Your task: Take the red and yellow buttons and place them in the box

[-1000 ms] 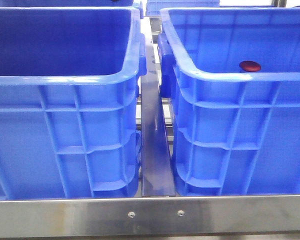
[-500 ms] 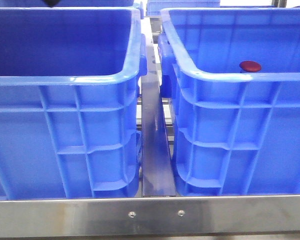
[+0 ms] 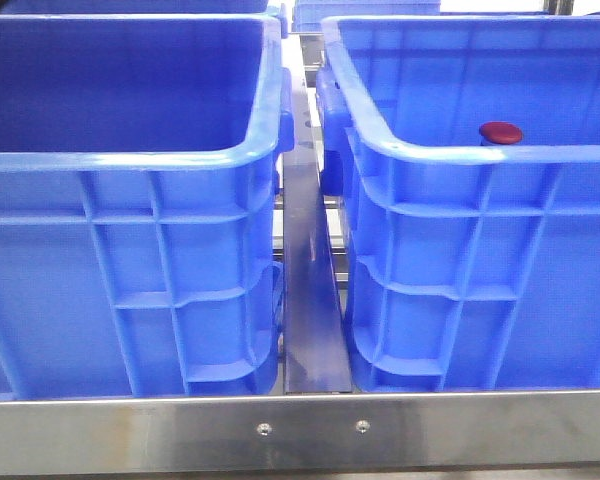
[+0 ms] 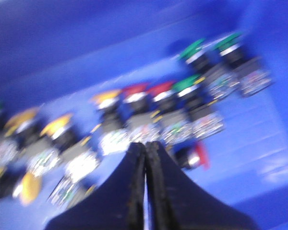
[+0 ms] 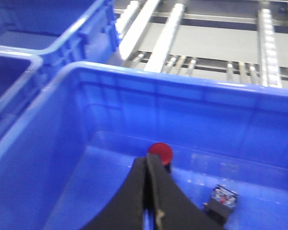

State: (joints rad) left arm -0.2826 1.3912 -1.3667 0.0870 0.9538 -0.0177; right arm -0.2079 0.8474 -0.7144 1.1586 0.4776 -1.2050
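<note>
Two deep blue crates stand side by side. The right-hand box (image 3: 480, 160) holds one red button (image 3: 500, 132) near its far wall. My right gripper (image 5: 147, 158) hangs shut and empty above this box (image 5: 149, 86), well clear of the red button (image 5: 161, 153). My left gripper (image 4: 145, 146) is shut and empty too, high over several buttons on the floor of the left crate (image 3: 130, 160). Among them, in a blurred view, are red caps (image 4: 134, 91) and yellow caps (image 4: 57, 123). Neither gripper shows in the front view.
Green-capped buttons (image 4: 192, 49) lie among the red and yellow ones. A black switch body (image 5: 221, 199) lies on the box floor beside the red button. A metal divider (image 3: 308, 280) separates the crates, a steel rail (image 3: 300, 430) runs in front, and rollers (image 5: 216, 43) lie behind.
A dark bit of arm at the front view's top edge has slid left to the corner. The dark shape at the right edge is gone. The red button has not moved.
</note>
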